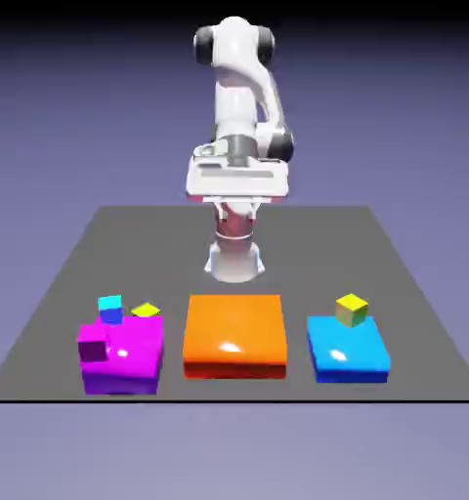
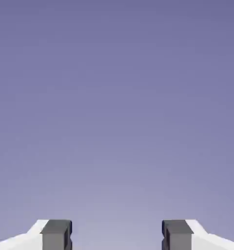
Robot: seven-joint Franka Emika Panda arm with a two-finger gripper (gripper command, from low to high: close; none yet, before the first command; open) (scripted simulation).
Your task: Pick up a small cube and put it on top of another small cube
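While the claw (image 2: 117, 235) faces only plain blue-violet backdrop in the hand view, its two grey fingertips (image 2: 56, 234) stand wide apart at the bottom edge, with nothing between them. In the exterior view the claw itself cannot be made out; the white hand block (image 1: 235, 180) sits level, high above the table and near the arm's base (image 1: 234, 259), well apart from every cube.

The white arm (image 1: 240, 98) rises from the far side of the grey table (image 1: 395, 283) and folds back down to the hand block.

Three large flat blocks lie in a row along the near edge of the table:
- An orange block (image 1: 234, 336) lies in the middle and carries nothing.
- A magenta block (image 1: 131, 356) lies toward the exterior view's left.
- A blue block (image 1: 348, 352) lies toward the exterior view's right.

Small cubes are located as follows:
- A small yellow cube (image 1: 352, 310) rests on the far part of the blue block, slightly turned.
- A second small yellow cube (image 1: 146, 312) sits at the far edge of the magenta block.
- A small cyan cube (image 1: 109, 303) with a blue front face stands at the far left corner of the magenta block, just beside the second yellow cube.
- A small magenta cube (image 1: 93, 342) sits at the left edge of the magenta block, nearer the camera than the cyan cube.

No small cube touches the arm.
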